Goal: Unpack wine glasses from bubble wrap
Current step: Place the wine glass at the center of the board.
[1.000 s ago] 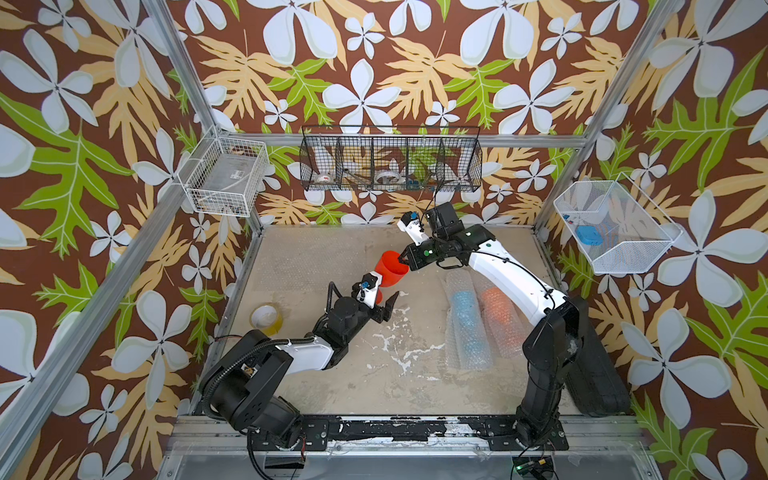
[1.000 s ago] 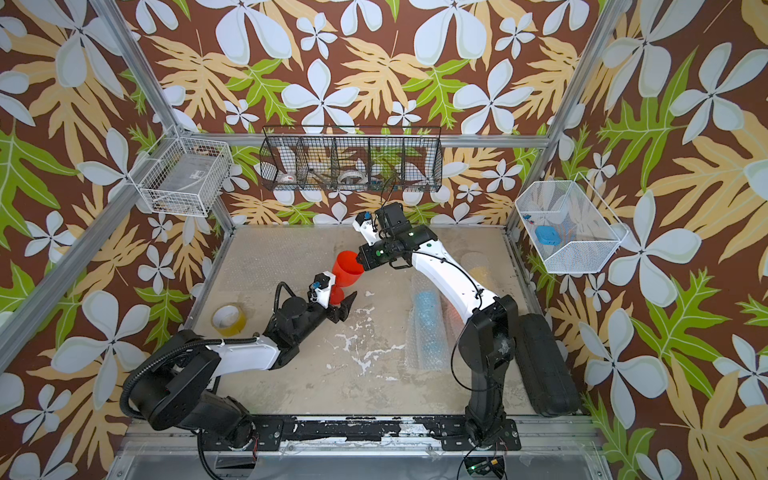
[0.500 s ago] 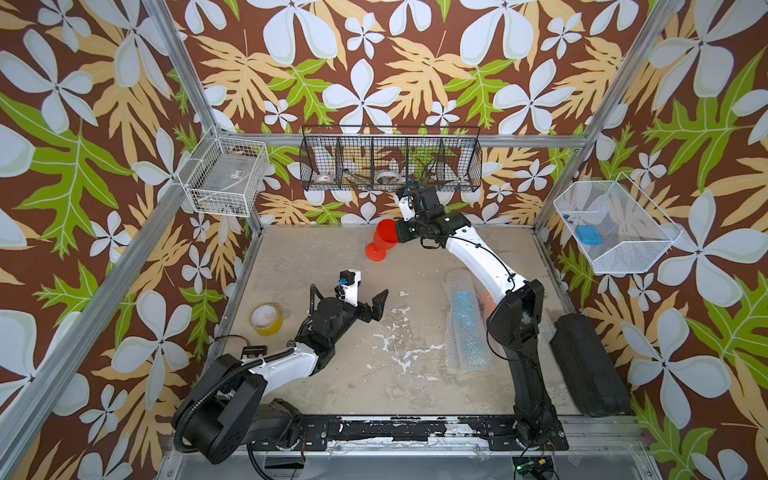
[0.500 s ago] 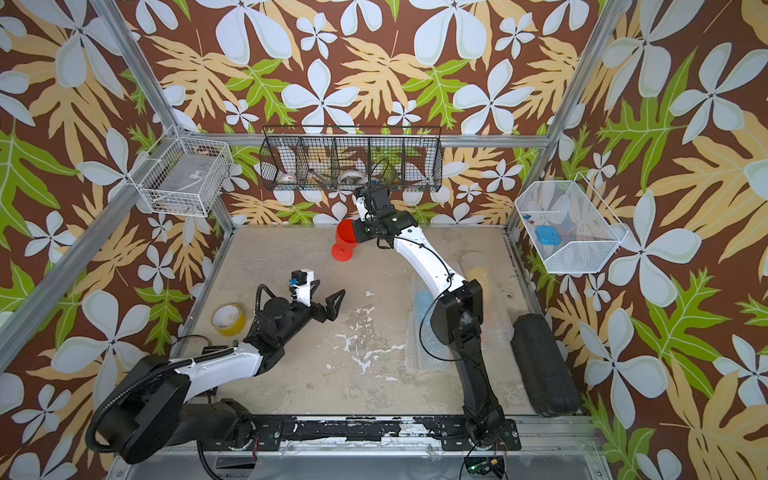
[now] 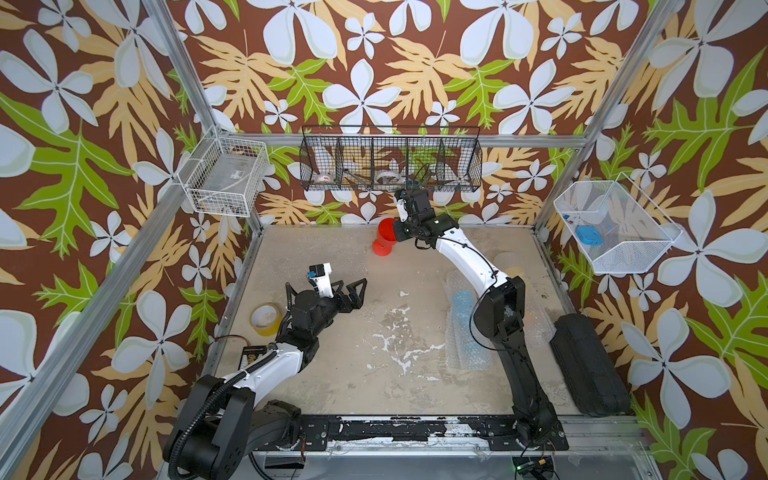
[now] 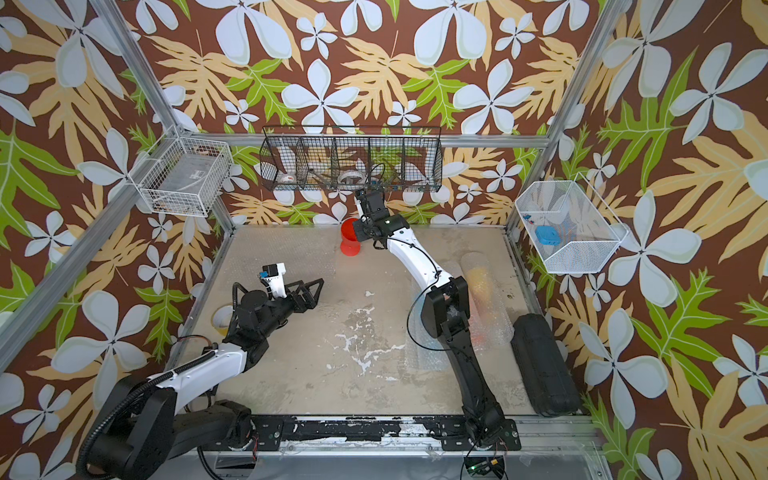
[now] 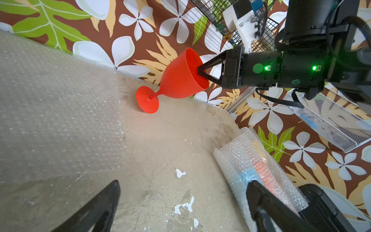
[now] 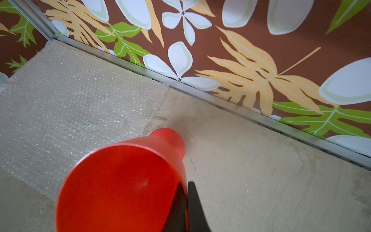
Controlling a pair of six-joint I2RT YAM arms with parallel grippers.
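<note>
A red wine glass [image 5: 384,240] [image 6: 348,241] hangs tilted near the back wall, and the edge of its foot is down at the tabletop [image 7: 147,101]. My right gripper [image 5: 397,235] [image 8: 187,192] is shut on its rim, one finger inside the bowl [image 8: 120,186] and one outside. My left gripper [image 5: 351,286] [image 7: 183,192] stands open and empty over bare table, left of centre. Flat bubble wrap [image 5: 307,249] [image 7: 56,120] lies at the back left. Rolled bubble wrap [image 7: 257,170] on the right side shows pale blue [image 5: 463,307], orange and yellow [image 6: 478,278] glasses inside.
A yellowish tape roll [image 5: 263,318] lies at the left edge. A black case [image 5: 586,365] sits at the front right. A black wire basket [image 5: 390,166] hangs on the back wall, and white wire baskets [image 5: 224,178] [image 5: 615,224] hang on the side walls.
My left gripper has let go of the red glass, opened fully and drawn back to the left. The right arm has carried the glass to the back wall and lowered it.
</note>
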